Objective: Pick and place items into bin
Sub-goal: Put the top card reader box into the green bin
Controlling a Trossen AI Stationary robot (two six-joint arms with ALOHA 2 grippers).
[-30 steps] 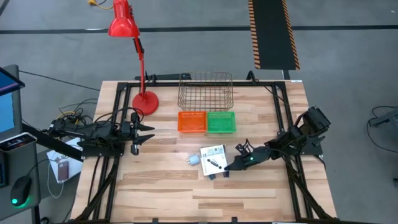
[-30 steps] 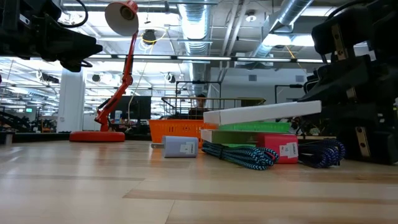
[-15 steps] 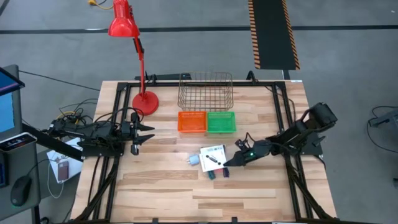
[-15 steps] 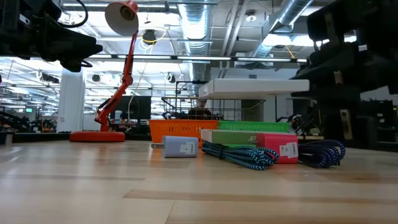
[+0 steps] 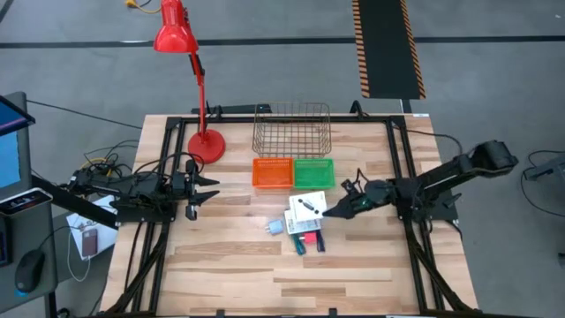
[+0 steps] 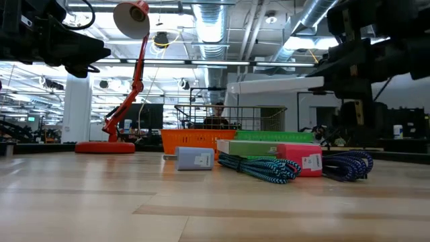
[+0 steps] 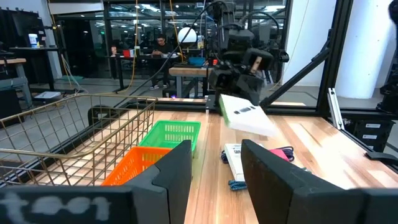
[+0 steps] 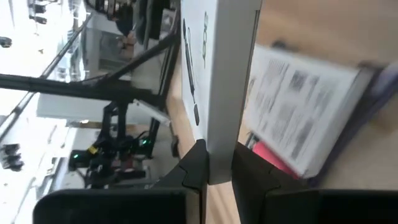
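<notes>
White box (image 5: 308, 207) in right pincer (image 5: 330, 210), airborne.

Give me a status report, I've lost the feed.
Right gripper shut on white box, lifted clear of the table. Left gripper open, waiting at the left side. Green bin just beyond the box; nothing in the way.

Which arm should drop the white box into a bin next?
The right one. Its gripper is already shut on the white box, lifted off the pile beside the green bin. The left gripper waits empty near the lamp base.
</notes>
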